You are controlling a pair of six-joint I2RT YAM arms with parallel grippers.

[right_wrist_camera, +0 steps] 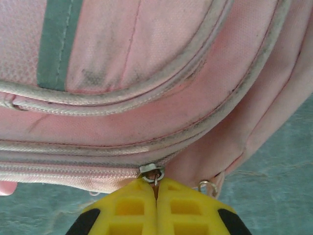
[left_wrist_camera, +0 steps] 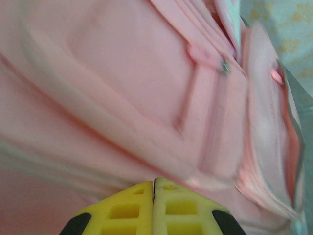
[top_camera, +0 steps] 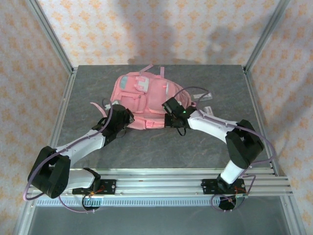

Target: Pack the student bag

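The student bag (top_camera: 142, 95) is a large pink backpack lying flat at the middle of the grey table, patch end toward the back. My left gripper (top_camera: 126, 117) sits at its near left corner. In the left wrist view the yellow fingers (left_wrist_camera: 154, 181) are shut, tips pressed against the bag's pink fabric (left_wrist_camera: 122, 73); whether they pinch cloth is unclear. My right gripper (top_camera: 167, 120) is at the near right edge. In the right wrist view it (right_wrist_camera: 157, 182) is shut on the metal zipper pull (right_wrist_camera: 152, 172) of the bag (right_wrist_camera: 146, 73).
A second zipper ring (right_wrist_camera: 208, 186) hangs just right of my right fingertips. Small pale items (top_camera: 207, 110) lie on the table (top_camera: 161, 147) right of the bag. A pink strap (top_camera: 99, 106) trails out to the left. Metal frame posts stand at the table's corners.
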